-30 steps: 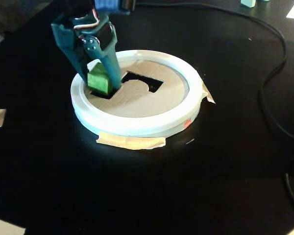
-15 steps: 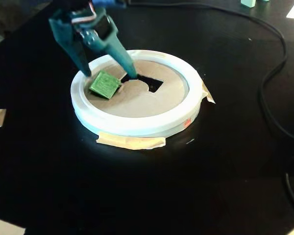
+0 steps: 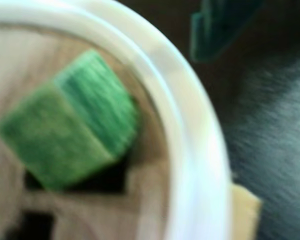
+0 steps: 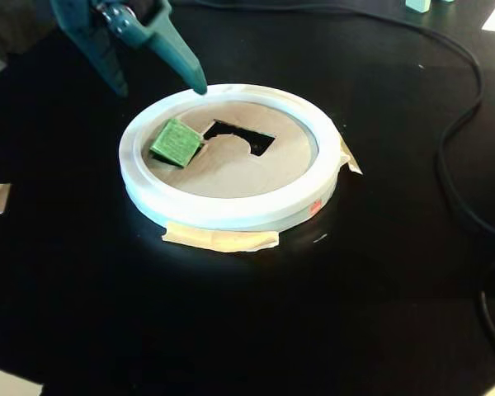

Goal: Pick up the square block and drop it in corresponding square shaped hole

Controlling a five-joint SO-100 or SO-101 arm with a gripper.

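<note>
Square block [image 4: 176,142] seen tilted, askew over square shaped hole [image 3: 107,180], inside white ring [image 4: 231,210]. Pincer [image 4: 158,88] held released, empty, above ring. No writing legible.

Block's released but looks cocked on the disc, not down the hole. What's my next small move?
Probably bring the open gripper back down and nudge the square block square. It sits tilted on the tan disc, one corner up, with the square shaped hole showing dark under its edge in the wrist view, so it seems jammed rather than dropped.
</note>
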